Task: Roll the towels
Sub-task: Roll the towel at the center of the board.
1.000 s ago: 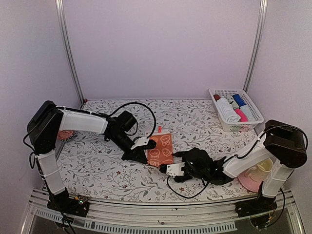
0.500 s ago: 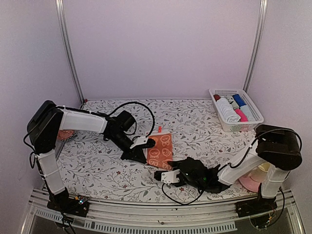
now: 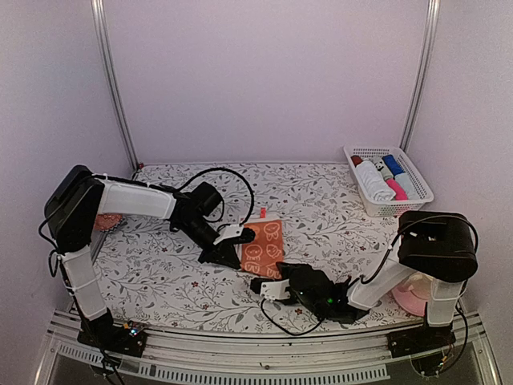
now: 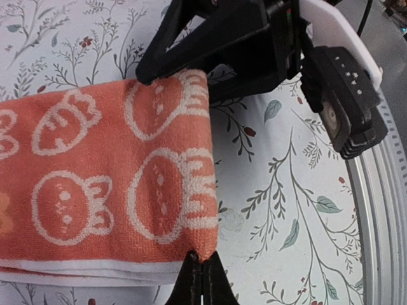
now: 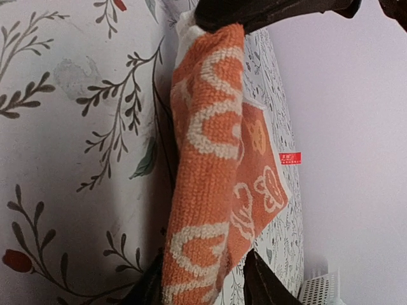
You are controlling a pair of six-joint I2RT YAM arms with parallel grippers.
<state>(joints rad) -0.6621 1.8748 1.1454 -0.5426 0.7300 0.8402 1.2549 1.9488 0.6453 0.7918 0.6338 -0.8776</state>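
**Right arm closes on the towel's near edge**

At the left, the left gripper (image 3: 232, 257) sits low at the left side of the orange towel (image 3: 264, 247). Its jaws are pressed fully together, with the tips at the towel's near corner in the left wrist view. I cannot tell whether any cloth is caught between them or whether they only pin it down.

The towel lies flat and folded on the flowered table (image 3: 160, 273), near its middle. The printed faces are up and a small red tag shows at the far edge.

The change is on the right. Over the last second the right gripper (image 3: 256, 284) has shifted slightly leftward, ending at the towel's near edge. Its jaws, wide a second ago, have drawn in. In the right wrist view the thick folded edge sits between the two fingers (image 5: 257, 279), both still closing on the cloth, which has begun to lift off the table. This looks like the grip that would start the roll, with the left arm placed to steady the other side.

At the far right, a white basket (image 3: 393, 213) holds several rolled cloths. No loose blue towel can be seen on the table.
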